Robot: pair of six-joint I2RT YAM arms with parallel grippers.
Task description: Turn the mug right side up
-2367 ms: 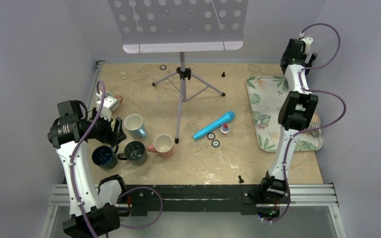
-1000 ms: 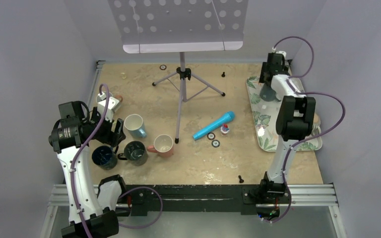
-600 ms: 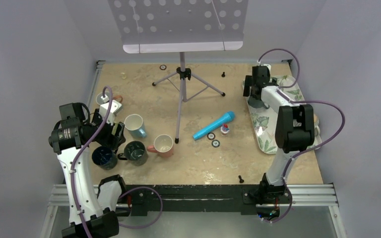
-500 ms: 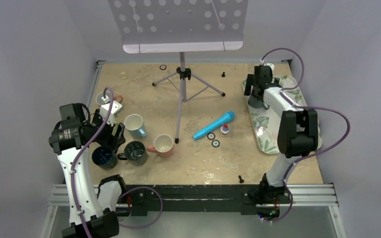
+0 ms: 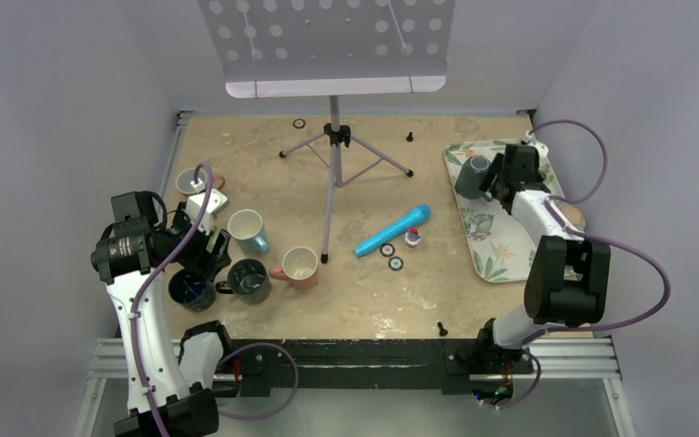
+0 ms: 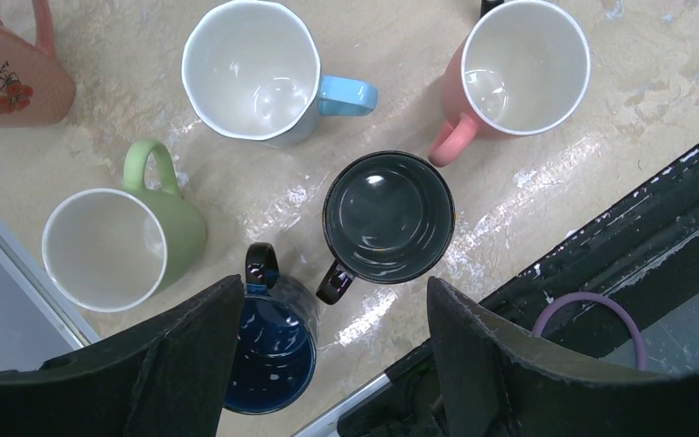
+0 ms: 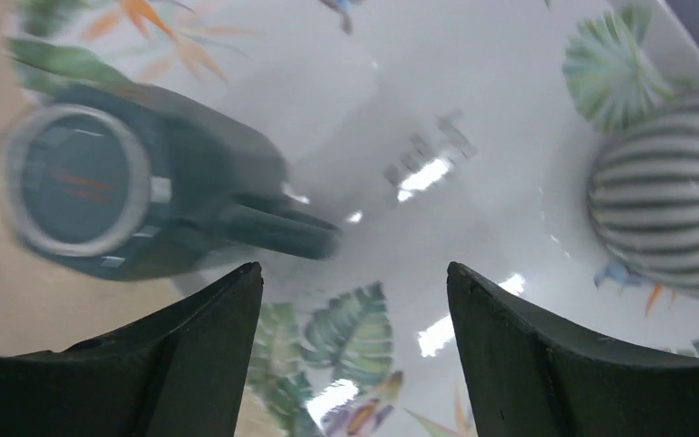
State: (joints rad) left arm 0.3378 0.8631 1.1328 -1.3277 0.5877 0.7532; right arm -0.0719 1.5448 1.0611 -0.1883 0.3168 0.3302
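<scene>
Right gripper (image 7: 353, 273): jaws wide, nothing held, hovering over the white leaf-print plastic tray (image 7: 510, 82). The dark grey ceramic mug (image 7: 118, 196) is on the tray's left part, just beside the left finger and not between the jaws. Its base ring faces the wrist camera, so it looks bottom-up or tipped; the picture is blurred. Its handle points toward the jaw gap. The right arm is far nearer. Left gripper (image 6: 334, 284): also wide and empty, above a glossy black upright cup (image 6: 388, 217), well apart. Next move probably needs a shift left onto the mug body.
</scene>
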